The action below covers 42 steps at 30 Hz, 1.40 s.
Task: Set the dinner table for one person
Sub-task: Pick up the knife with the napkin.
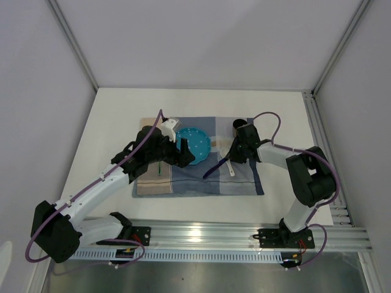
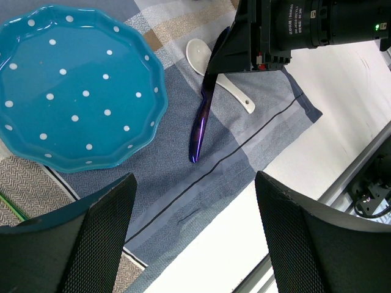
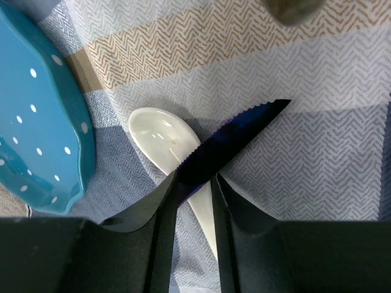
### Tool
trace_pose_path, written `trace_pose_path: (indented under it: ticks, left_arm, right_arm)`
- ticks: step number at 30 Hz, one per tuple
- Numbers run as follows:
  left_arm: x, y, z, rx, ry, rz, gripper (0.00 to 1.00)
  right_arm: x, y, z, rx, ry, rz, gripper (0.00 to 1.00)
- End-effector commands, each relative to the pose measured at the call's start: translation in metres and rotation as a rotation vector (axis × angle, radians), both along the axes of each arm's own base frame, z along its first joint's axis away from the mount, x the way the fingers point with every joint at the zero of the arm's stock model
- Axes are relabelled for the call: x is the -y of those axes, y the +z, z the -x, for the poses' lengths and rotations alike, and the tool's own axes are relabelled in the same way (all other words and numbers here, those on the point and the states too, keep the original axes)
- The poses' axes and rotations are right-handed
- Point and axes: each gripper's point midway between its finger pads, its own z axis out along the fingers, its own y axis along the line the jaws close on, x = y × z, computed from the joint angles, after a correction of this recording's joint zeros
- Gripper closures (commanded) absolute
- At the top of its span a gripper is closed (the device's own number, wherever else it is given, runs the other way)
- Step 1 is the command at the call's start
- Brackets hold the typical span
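**White desk set with a checked placemat; knife gripped by the right arm**

White and matte, the desk fills the floor of the walled cell. Silver rails edge it, and both arm bases are bolted at its near side. A blue-and-beige checked cloth placemat lies flat in the middle of it.

On the far centre of the placemat sits a teal plate with white dots and a scalloped rim. Just right of the plate lies a white ceramic spoon, its bowl toward the far side and its handle pointing at the near right corner of the cloth. A thin green strip shows on the left part of the mat, mostly hidden under the left arm. A small dark object stands at the mat's far right; what it is cannot be told.

The right end effector is clamped narrowly on the blade of a dark blue serrated knife. The knife slants down across the spoon with its tip low over the cloth; whether the tip touches cannot be told.

The left end effector hovers over the mat near the plate's near edge, its fingers spread wide with nothing between them.
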Motion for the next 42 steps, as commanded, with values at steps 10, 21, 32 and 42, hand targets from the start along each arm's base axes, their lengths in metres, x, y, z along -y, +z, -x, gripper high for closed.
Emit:
trace_pose_path:
  ticks: [10, 21, 32, 42]
  left_arm:
    - [0.005, 0.005, -0.001, 0.039, -0.037, 0.008, 0.17]
    - [0.007, 0.005, -0.001, 0.039, -0.048, 0.008, 0.17]
    - [0.008, 0.006, 0.000, 0.039, -0.058, 0.013, 0.17]
    - [0.008, 0.005, 0.001, 0.039, -0.061, 0.019, 0.18]
  right_arm:
    - [-0.006, 0.017, -0.017, 0.076, 0.031, 0.043, 0.76]
    - [0.001, 0.019, -0.014, 0.101, 0.069, 0.155, 0.75]
    - [0.003, 0.018, -0.010, 0.116, 0.081, 0.216, 0.73]
    - [0.002, 0.023, -0.016, 0.146, 0.076, 0.237, 0.73]
